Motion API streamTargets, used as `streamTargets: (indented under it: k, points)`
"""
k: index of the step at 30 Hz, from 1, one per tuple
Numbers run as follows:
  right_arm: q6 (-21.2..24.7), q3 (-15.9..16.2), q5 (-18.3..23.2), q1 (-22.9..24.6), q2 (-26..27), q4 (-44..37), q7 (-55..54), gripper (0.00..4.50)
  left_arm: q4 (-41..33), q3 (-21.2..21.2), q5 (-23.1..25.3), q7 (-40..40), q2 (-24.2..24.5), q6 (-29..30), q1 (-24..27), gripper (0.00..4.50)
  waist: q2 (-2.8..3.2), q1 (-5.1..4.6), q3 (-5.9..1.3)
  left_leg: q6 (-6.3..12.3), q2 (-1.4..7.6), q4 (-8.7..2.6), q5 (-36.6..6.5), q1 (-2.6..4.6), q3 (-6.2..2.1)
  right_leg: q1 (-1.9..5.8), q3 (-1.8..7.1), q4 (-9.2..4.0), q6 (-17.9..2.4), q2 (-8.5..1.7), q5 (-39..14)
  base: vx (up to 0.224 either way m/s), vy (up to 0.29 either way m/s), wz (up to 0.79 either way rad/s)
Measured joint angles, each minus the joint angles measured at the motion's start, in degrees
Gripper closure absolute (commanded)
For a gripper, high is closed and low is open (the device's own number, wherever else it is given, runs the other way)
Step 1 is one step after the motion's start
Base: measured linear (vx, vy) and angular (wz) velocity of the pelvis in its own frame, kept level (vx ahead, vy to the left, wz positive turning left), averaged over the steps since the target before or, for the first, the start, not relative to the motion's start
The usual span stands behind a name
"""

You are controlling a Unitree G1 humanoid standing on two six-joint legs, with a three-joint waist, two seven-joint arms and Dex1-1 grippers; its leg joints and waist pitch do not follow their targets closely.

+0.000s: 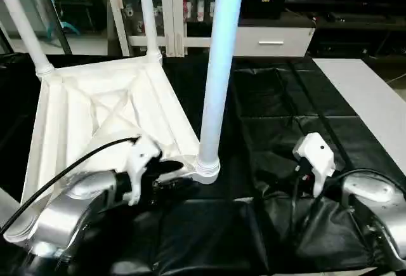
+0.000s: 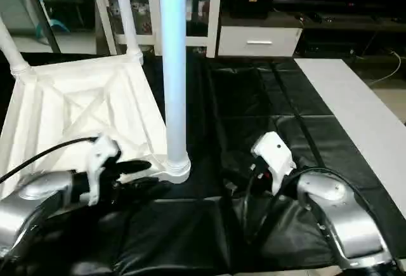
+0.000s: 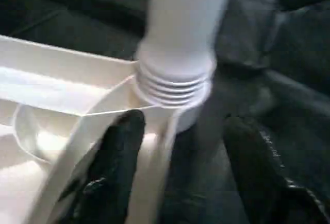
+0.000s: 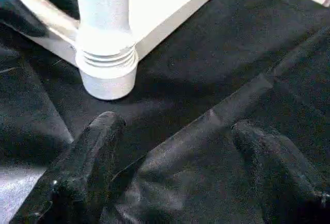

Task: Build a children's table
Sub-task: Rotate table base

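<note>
Tabletop [image 1: 95, 117] lies underside-up on the black-covered bench [image 1: 285, 130], four legs [image 1: 219, 73] standing in its corner sockets. Left claw [image 3: 175, 177] spread beside the near socket; right claw [image 4: 175, 183] spread over the cover. No readable writing.

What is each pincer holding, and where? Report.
Nothing held. Left pincer stands open astride the tabletop rim by the near leg; right pincer open over black cloth.

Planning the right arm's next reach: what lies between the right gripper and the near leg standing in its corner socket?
Only bare black cloth, as the right wrist view shows, between the right gripper and the near leg.
</note>
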Motion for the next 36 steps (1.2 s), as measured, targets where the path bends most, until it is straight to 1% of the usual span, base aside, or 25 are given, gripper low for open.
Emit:
streamTargets:
  k: [3, 7, 9, 13, 18, 19, 20, 22, 23, 25, 27, 28, 29, 32, 34, 36]
  points:
    - [0.30, 0.04, 0.51, 0.00, -0.66, -0.19, 1.30, 0.77, 3.43, -1.95, 1.92, -0.19, 0.95, -1.16, -2.00, 1.44, 0.00, -0.14, 0.00, -0.02, 0.19, -0.05, 0.01, -0.05, 0.25, -0.12, -0.01, -0.01, 0.17, 0.05, -0.10, 0.000, 0.000, 0.00]
    - [0.45, 0.63, 0.60, -0.01, -0.79, -1.67, 2.28, 0.77, 5.19, -2.97, 2.11, -1.75, 2.18, -0.06, -3.43, 1.44, 0.01, -0.01, 0.00, -0.02, 0.21, -0.15, 0.01, -0.04, 0.30, -0.26, -0.02, -0.15, 0.24, 0.05, -0.21, 0.000, 0.000, 0.00]
    - [0.46, 1.17, 0.61, -0.01, -1.05, -1.71, 2.82, 0.77, 5.28, -3.19, 2.14, -2.46, 3.17, 0.56, -3.54, 1.44, 0.02, 0.04, 0.01, -0.01, 0.21, -0.23, 0.01, -0.08, 0.35, -0.31, -0.02, -0.27, 0.24, 0.04, -0.21, 0.000, 0.000, 0.00]
    - [0.49, 1.19, 0.68, -0.01, -1.45, -1.79, 3.06, 0.77, 4.70, -3.18, 2.04, -3.28, 3.72, 2.08, -3.23, 1.44, 0.01, 0.12, 0.01, 0.00, 0.22, -0.36, 0.01, -0.06, 0.42, -0.29, -0.02, -0.42, 0.23, 0.03, -0.20, 0.000, 0.000, 0.00]
    - [0.51, 1.34, 0.52, 0.00, -1.93, -1.83, 3.56, 0.77, 2.07, -3.15, 1.62, -3.56, 5.69, 3.67, -1.62, 1.44, -0.04, 0.11, 0.01, -0.01, 0.23, -0.47, 0.01, -0.02, 0.51, -0.26, 0.02, -0.46, 0.23, 0.03, -0.20, 0.000, 0.000, 0.00]
    - [0.51, 1.46, 0.52, -0.01, -1.97, -1.83, 3.74, 0.77, 1.75, -3.15, 1.60, -3.55, 5.71, 4.02, -1.52, 1.59, -0.05, 0.10, 0.01, -0.01, 0.23, -0.48, 0.01, -0.01, 0.52, -0.25, 0.02, -0.46, 0.23, 0.03, -0.20, 0.000, 0.000, 0.00]
    - [0.51, 1.76, 0.51, -0.01, -1.97, -1.84, 3.80, 0.77, 1.42, -3.15, 1.57, -3.55, 5.71, 4.26, -1.37, 1.59, -0.05, 0.08, 0.01, -0.01, 0.24, -0.49, 0.01, -0.01, 0.52, -0.25, 0.02, -0.47, 0.23, 0.03, -0.20, 0.000, 0.000, 0.00]
    - [0.51, 2.21, 0.51, -0.01, -1.96, -1.83, 3.83, 0.77, 0.76, -3.14, 1.52, -3.56, 5.83, 4.73, -1.01, 1.81, -0.05, 0.05, 0.01, -0.01, 0.24, -0.50, 0.01, 0.00, 0.54, -0.25, 0.03, -0.48, 0.23, 0.02, -0.20, 0.000, 0.000, 0.00]
    - [0.51, 2.30, 0.50, -0.02, -1.96, -1.83, 3.84, 0.77, 0.38, -3.14, 1.52, -3.58, 5.98, 5.08, -0.86, 1.81, -0.05, 0.07, 0.01, -0.01, 0.24, -0.50, 0.01, 0.01, 0.54, -0.26, 0.03, -0.48, 0.23, 0.03, -0.20, 0.000, 0.000, 0.00]
    - [0.50, 2.31, 0.49, -0.22, -1.96, -1.83, 3.84, 0.77, -0.81, -3.12, 1.40, -3.60, 6.57, 5.93, -0.17, 1.99, -0.06, 0.00, 0.01, -0.01, 0.25, -0.52, 0.01, 0.00, 0.55, -0.25, 0.03, -0.49, 0.23, 0.02, -0.21, 0.000, 0.000, 0.00]
    - [0.50, 2.31, 0.49, -0.47, -1.89, -1.82, 3.83, 0.77, -1.93, -3.11, 1.22, -3.49, 7.09, 6.91, 0.50, 2.04, -0.08, -0.06, 0.01, -0.01, 0.25, -0.57, 0.01, -0.01, 0.61, -0.25, 0.06, -0.50, 0.23, 0.03, -0.21, 0.000, 0.000, 0.00]
    - [0.48, 2.32, 0.47, -0.55, -1.81, -1.82, 3.84, 0.77, -2.12, -3.07, 1.22, -3.38, 7.33, 7.08, 0.59, 2.13, -0.11, -0.06, 0.01, -0.01, 0.26, -0.58, 0.01, -0.01, 0.61, -0.25, 0.06, -0.50, 0.24, 0.03, -0.21, 0.000, 0.000, 0.00]
    - [0.47, 2.34, 0.43, -0.73, -1.64, -1.80, 3.83, 0.77, -2.29, -3.05, 1.23, -3.06, 7.39, 7.53, 0.65, 2.35, -0.12, -0.05, 0.01, -0.01, 0.26, -0.59, 0.01, -0.01, 0.62, -0.24, 0.06, -0.50, 0.24, 0.03, -0.21, 0.000, 0.000, 0.00]
    - [0.37, 2.72, 0.42, -1.57, -1.14, -1.70, 3.83, 0.77, -2.44, -3.07, 1.43, -2.52, 7.28, 8.15, 0.70, 2.44, -0.13, -0.04, 0.00, -0.01, 0.26, -0.60, 0.01, 0.00, 0.63, -0.23, 0.07, -0.50, 0.24, 0.03, -0.21, 0.000, 0.000, 0.00]
    - [0.33, 3.08, 0.41, -1.73, -0.96, -1.51, 3.83, 0.77, -2.56, -3.11, 1.56, -2.06, 7.01, 8.51, 0.65, 2.70, -0.13, 0.02, 0.00, -0.01, 0.26, -0.60, 0.01, 0.01, 0.63, -0.19, 0.07, -0.53, 0.24, 0.02, -0.21, 0.000, 0.000, 0.00]
    - [0.25, 3.41, 0.42, -1.74, -0.61, -1.15, 3.83, 0.77, -2.35, -3.04, 1.69, -1.50, 6.48, 8.19, 0.56, 2.80, -0.10, 0.04, -0.01, -0.01, 0.26, -0.60, 0.01, 0.01, 0.65, -0.16, 0.07, -0.54, 0.24, 0.02, -0.21, 0.000, 0.000, 0.00]
